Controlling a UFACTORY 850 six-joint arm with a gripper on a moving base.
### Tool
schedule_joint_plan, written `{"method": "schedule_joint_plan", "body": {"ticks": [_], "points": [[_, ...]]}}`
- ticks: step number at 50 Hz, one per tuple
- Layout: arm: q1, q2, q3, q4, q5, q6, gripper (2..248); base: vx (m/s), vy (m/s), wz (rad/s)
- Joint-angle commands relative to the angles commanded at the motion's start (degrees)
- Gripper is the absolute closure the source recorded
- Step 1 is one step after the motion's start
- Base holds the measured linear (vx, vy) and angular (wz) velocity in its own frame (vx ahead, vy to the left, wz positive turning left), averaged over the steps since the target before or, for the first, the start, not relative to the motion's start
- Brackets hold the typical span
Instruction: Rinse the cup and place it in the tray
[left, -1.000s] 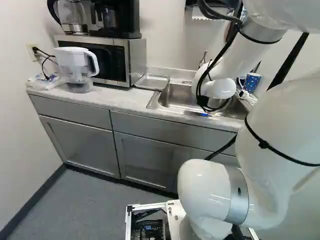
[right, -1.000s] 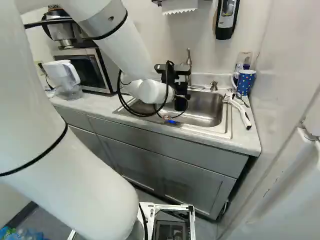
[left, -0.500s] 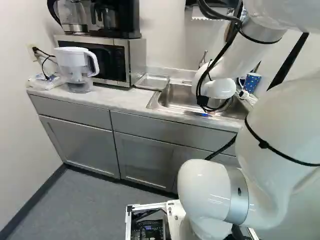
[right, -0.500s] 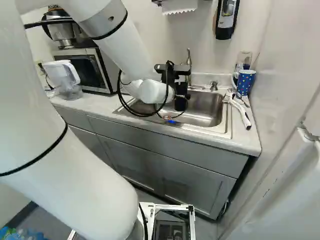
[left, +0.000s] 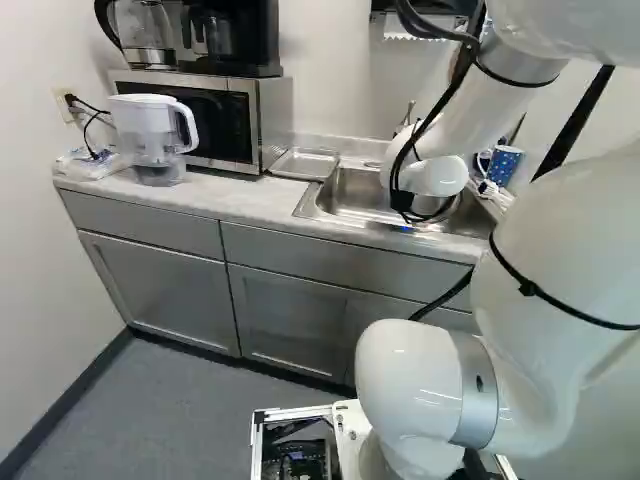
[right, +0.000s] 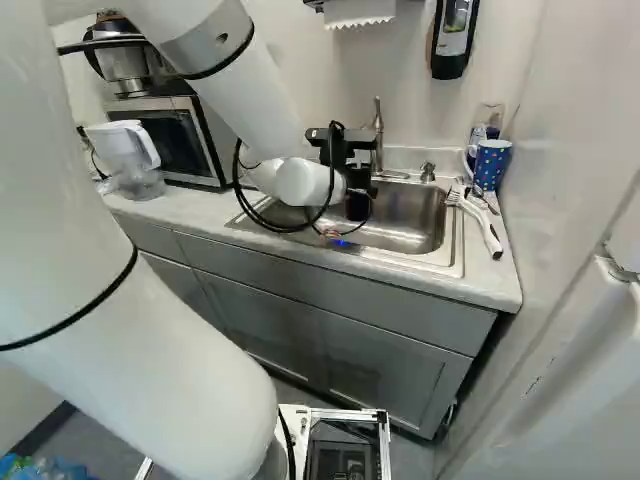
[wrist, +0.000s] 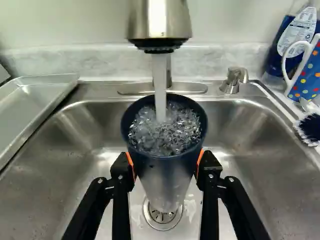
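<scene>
With the gripper (wrist: 166, 169) parted to the width of the cup (wrist: 165, 182) and clamped on both sides, we hold it upright above the sink drain (wrist: 162, 217), its mouth centred beneath the running faucet (wrist: 159, 20), and should empty it completely before approaching the tray (wrist: 37, 102).

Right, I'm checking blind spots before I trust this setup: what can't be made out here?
- Inside bottom of the cup: wrist view, hidden by churning water.
- Part of the drain: wrist view, behind the cup.
- Top of the coffee maker: left base view, cut off by the upper edge.
</scene>
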Motion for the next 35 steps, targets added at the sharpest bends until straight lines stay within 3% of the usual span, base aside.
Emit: {"method": "schedule_joint_plan", "body": {"ticks": [35], "points": [[6.9,0.7,0.7,0.0,0.0,0.0,125,0.000,0.000,0.000]]}}
